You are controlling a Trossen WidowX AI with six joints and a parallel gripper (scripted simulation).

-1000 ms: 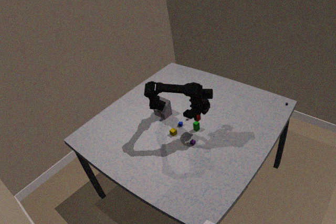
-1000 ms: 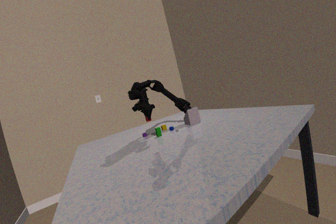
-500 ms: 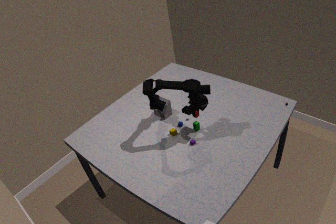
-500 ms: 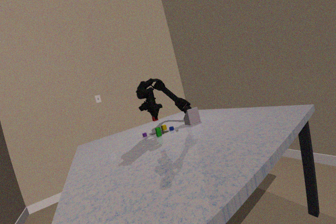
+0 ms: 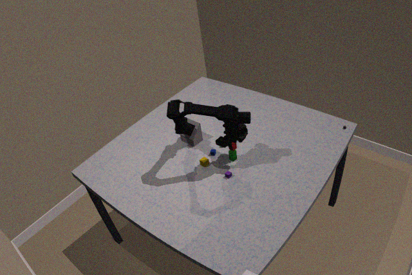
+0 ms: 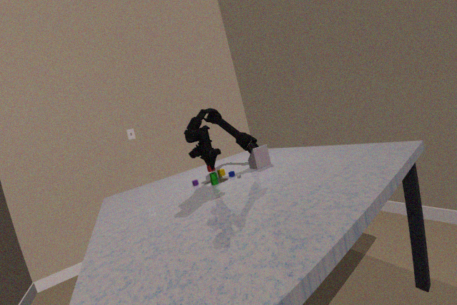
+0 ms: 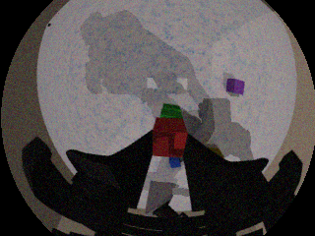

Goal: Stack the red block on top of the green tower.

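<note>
While the black pincer (image 5: 232, 143) grips the small red cube block (image 5: 233, 145), top view puts it directly over the upright green block tower (image 5: 232, 154) on the speckled grey tabletop (image 5: 282, 178). Exterior: red block (image 6: 210, 168) just above tower (image 6: 213, 178), contact unclear. Wrist: red block (image 7: 169, 137) between the fingers, green top (image 7: 171, 110) just beyond.

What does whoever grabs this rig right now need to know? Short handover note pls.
Gripper: shut on the red block, pointing down.
Red block: directly over the green tower, at or just above its top; whether they touch cannot be told.
Green tower: upright on the table.
Yellow block, blue block and purple block lie near the tower, apart from it.
Done: red block picked and carried to the tower.
Left: seat it, open, retreat straight up without nudging the tower.
</note>
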